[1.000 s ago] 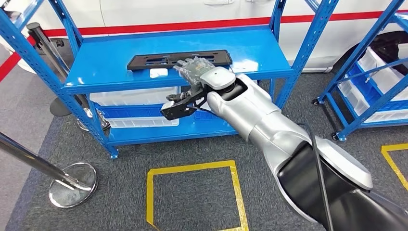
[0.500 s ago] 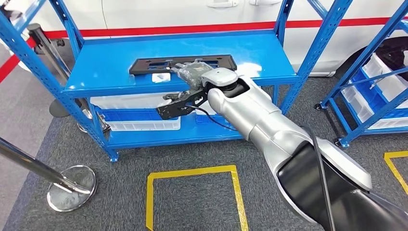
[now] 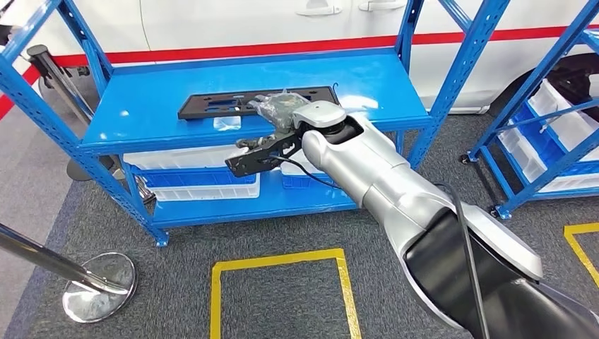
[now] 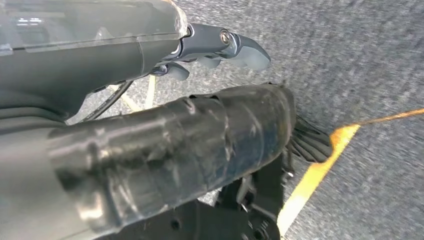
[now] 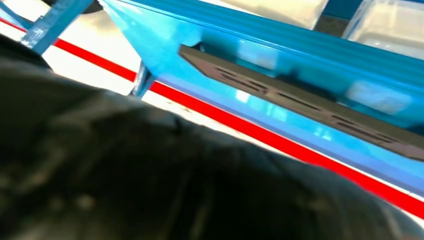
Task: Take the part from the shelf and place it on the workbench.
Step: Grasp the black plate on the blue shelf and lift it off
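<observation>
One flat black part [image 3: 258, 103], long and slotted, lies on the top deck of the blue shelf [image 3: 141, 120], toward the front. The robot's right hand [image 3: 279, 109] sits over the part's middle, fingers held above it, not touching it. The right wrist view shows the same part [image 5: 300, 107] lying flat on the blue deck, with the hand itself a dark blur. The left hand [image 4: 220, 45] hangs over grey carpet [image 4: 360, 60] with nothing in it, its fingers loosely curled.

Under the top deck I count two stacks of white and blue bins [image 3: 205, 185] side by side on the lower level; their contents are hidden. A second blue rack [image 3: 537, 134] to the right of the shelf holds more white and blue bins [image 3: 558, 92]. In front of the shelf, one yellow tape square [image 3: 282, 282] marks the floor, and one chrome stanchion base [image 3: 99, 286] stands to its left.
</observation>
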Action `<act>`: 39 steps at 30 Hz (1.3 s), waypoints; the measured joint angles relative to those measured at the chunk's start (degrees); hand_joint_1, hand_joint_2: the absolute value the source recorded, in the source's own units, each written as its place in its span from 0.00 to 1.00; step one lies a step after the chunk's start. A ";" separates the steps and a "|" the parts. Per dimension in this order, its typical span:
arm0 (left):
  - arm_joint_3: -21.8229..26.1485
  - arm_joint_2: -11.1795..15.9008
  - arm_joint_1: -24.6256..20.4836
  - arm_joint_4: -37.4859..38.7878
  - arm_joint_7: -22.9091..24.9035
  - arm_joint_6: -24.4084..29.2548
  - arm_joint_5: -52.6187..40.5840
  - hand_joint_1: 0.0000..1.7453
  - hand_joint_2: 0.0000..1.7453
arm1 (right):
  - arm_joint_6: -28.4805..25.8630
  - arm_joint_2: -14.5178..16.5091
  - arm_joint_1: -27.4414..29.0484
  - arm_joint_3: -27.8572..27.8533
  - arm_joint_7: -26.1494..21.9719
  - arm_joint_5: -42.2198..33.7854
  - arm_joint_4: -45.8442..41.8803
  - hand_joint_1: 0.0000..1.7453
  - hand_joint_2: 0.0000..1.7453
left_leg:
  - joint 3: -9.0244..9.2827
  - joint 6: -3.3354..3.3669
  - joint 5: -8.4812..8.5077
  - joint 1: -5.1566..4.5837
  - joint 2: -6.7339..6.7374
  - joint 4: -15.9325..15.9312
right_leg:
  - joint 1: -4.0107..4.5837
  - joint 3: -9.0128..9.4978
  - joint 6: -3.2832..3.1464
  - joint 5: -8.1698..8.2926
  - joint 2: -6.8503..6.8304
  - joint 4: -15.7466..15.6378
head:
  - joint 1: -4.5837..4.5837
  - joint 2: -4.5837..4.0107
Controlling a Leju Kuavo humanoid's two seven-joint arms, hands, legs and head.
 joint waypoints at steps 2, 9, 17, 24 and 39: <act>0.02 -0.01 -0.20 0.00 0.01 0.00 -0.15 0.00 0.00 | -0.01 0.07 0.00 0.00 -0.02 -0.43 0.01 0.00 0.00 | 0.24 0.61 -0.44 -0.02 -0.16 -0.35 | 0.13 0.08 0.52 -0.24 -0.05 -0.08 | 0.03 0.00; 0.03 -0.02 -0.09 0.00 0.36 0.27 -1.18 0.00 0.00 | -0.44 0.51 1.95 0.33 -1.21 -0.47 -0.05 0.00 0.00 | 1.77 2.10 -1.35 0.36 -0.20 -0.98 | -0.52 -8.57 1.83 -5.87 -0.22 15.50 | 0.07 0.01; 0.04 0.04 -0.28 0.00 0.41 0.09 -2.14 0.00 0.00 | -0.32 2.26 6.13 6.22 2.18 -7.90 -5.15 0.00 0.00 | 3.48 0.33 -3.01 0.15 -0.26 -1.10 | -0.06 -3.10 0.49 2.66 -0.06 0.04 | 0.05 0.01; 0.03 0.14 -0.15 0.02 0.99 0.32 -3.49 0.00 0.00 | -1.97 3.28 7.95 11.02 5.17 -16.50 -10.06 0.00 0.00 | -4.42 -1.13 -8.90 0.40 -0.10 13.84 | -0.25 -1.10 -1.39 1.92 -0.09 -0.99 | -0.02 0.01; 0.03 0.13 0.02 0.02 0.22 -0.29 -4.13 0.00 0.00 | -5.81 3.65 6.21 25.54 10.13 -30.31 -17.32 0.00 0.00 | 2.14 2.12 -1.25 0.23 0.01 -1.56 | -0.30 -7.48 1.58 -6.32 -0.14 14.31 | 0.13 0.01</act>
